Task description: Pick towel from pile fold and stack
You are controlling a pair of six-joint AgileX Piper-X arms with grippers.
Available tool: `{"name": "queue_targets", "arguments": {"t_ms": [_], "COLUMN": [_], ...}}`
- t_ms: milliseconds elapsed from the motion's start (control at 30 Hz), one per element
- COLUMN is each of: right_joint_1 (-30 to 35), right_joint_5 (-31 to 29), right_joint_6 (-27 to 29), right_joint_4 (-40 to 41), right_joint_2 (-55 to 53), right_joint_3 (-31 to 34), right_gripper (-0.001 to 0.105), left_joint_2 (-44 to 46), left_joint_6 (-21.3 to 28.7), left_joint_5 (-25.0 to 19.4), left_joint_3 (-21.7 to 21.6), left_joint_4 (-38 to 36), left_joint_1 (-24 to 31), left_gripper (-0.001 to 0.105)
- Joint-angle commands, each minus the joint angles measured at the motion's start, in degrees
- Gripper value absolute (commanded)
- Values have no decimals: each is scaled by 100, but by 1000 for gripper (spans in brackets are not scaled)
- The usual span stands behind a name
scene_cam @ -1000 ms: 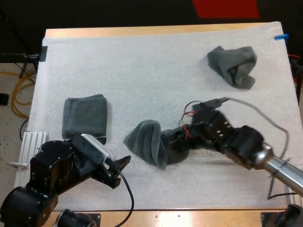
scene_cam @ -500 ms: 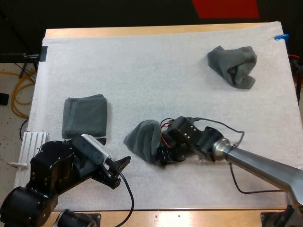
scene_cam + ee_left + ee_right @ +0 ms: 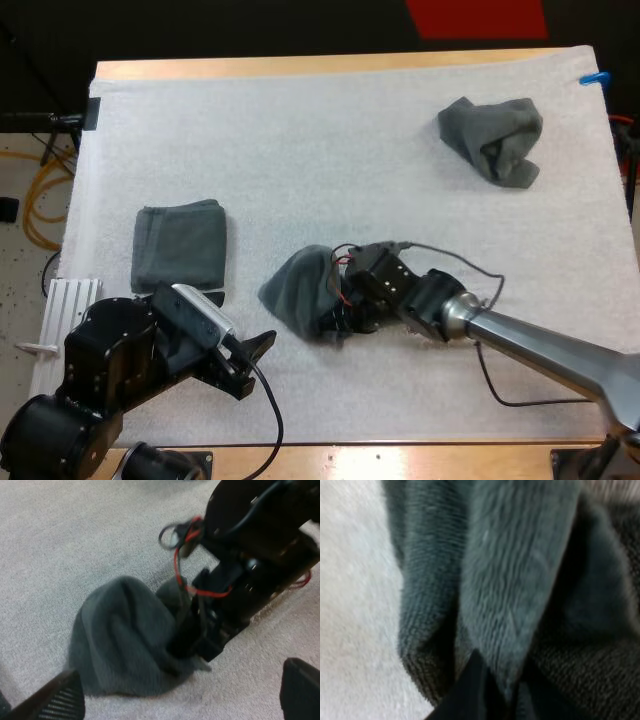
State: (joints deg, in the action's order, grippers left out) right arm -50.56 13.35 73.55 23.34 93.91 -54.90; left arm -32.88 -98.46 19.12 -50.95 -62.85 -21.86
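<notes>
At lower left my left gripper (image 3: 253,360) stands wide open, holding nothing. At centre my right gripper (image 3: 335,314) is closed, pinching a fold of the middle towel (image 3: 296,292). A folded towel (image 3: 180,245) lies at left, and another crumpled towel (image 3: 492,138) sits upper right.

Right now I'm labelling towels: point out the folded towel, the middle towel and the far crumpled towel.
folded towel (image 3: 180,245), high view, its top.
middle towel (image 3: 298,292), high view, its hump.
far crumpled towel (image 3: 492,138), high view, its middle.
</notes>
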Motion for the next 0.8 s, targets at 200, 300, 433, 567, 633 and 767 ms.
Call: {"name": "queue_targets", "arguments": {"t_ms": [200, 300, 433, 567, 633, 767], "right_joint_1": [41, 184, 591, 980, 1000, 838], "right_joint_5": [-2691, -4346, -5032, -4299, -3783, -2611], "right_joint_6": [1193, 1875, 2504, 2408, 2150, 1493], "right_joint_4": [147, 266, 269, 383, 396, 294], "right_joint_2": [-1410, -1951, -2405, -2483, -2364, -1918], "right_joint_3": [-24, -24, -24, -24, -24, -24], "right_gripper": [1, 1, 1, 1, 1, 15], "left_joint_2": [29, 29, 29, 29, 29, 29], "left_joint_6": [1, 49, 98, 97, 97, 97], "left_joint_5": [-43, -43, -43, -43, -43, -43], "left_joint_3": [-6, -6, -6, -6, -6, -6], "left_joint_4": [-29, -29, -15, 20, 20, 30], "left_joint_1": [-14, -14, -14, -14, -14, -14], "left_gripper": [76, 76, 76, 76, 76, 76]}}
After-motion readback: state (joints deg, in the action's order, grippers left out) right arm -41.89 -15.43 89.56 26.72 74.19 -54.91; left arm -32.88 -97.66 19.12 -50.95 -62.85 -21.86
